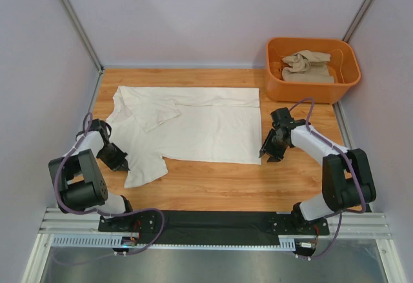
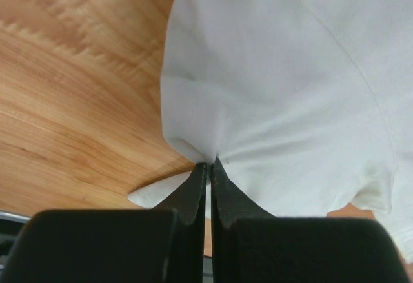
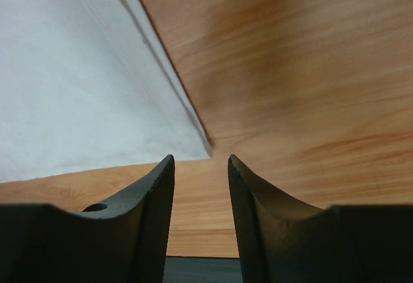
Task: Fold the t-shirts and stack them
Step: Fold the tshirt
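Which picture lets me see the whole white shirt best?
The top external view: the cream-white t-shirt lies spread out, all of it visible. The left wrist view shows only a bunched edge pinched in the left gripper. The right wrist view shows only one corner ahead of the open right gripper.

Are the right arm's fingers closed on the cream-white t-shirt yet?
No, in the right wrist view the fingers stand apart over bare table, with the cream-white t-shirt corner just ahead of them.
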`<act>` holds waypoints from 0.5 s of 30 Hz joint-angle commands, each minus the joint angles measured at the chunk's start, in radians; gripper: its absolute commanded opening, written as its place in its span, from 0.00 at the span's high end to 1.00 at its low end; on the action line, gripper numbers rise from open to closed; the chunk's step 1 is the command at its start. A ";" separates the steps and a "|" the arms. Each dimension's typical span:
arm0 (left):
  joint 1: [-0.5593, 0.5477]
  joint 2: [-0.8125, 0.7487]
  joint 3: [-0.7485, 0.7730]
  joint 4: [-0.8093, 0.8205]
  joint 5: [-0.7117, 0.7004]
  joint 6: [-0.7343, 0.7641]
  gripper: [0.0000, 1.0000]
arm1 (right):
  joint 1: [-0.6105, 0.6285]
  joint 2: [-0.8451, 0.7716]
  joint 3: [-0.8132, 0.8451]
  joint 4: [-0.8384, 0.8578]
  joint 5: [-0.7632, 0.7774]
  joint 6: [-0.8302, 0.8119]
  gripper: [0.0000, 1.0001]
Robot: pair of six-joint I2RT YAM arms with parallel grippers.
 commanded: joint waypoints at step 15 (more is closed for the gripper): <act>0.006 -0.228 -0.016 -0.051 0.049 -0.068 1.00 | -0.006 0.012 -0.144 0.173 -0.077 0.220 0.59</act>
